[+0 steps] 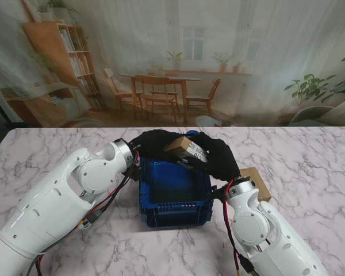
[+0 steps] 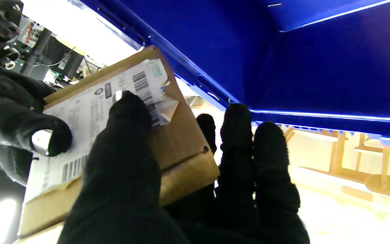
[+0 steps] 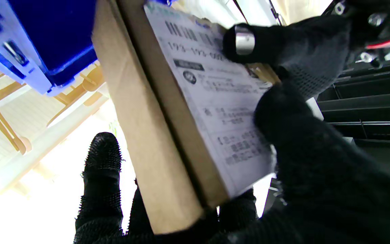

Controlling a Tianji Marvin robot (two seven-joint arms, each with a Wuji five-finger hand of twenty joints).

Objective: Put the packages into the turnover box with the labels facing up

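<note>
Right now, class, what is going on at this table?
Both gloved hands, the left hand and the right hand, hold one cardboard package between them, over the far edge of the blue turnover box. Its printed label shows to both wrist cameras. A second package lies on the marble table, right of the box.

Box (image 1: 175, 198) is sitting on the table (image 1: 310, 155), between the two arms. Package (image 1: 187, 148) is hanging over the box's far rim, its label (image 3: 215, 98) facing the stand camera. Left hand (image 1: 152, 144) is lying against the package's left end, right hand (image 1: 218, 156) against its right end, both touching it. Second package (image 1: 257, 183) is resting on the table just right of the box, beside the right wrist.
</note>
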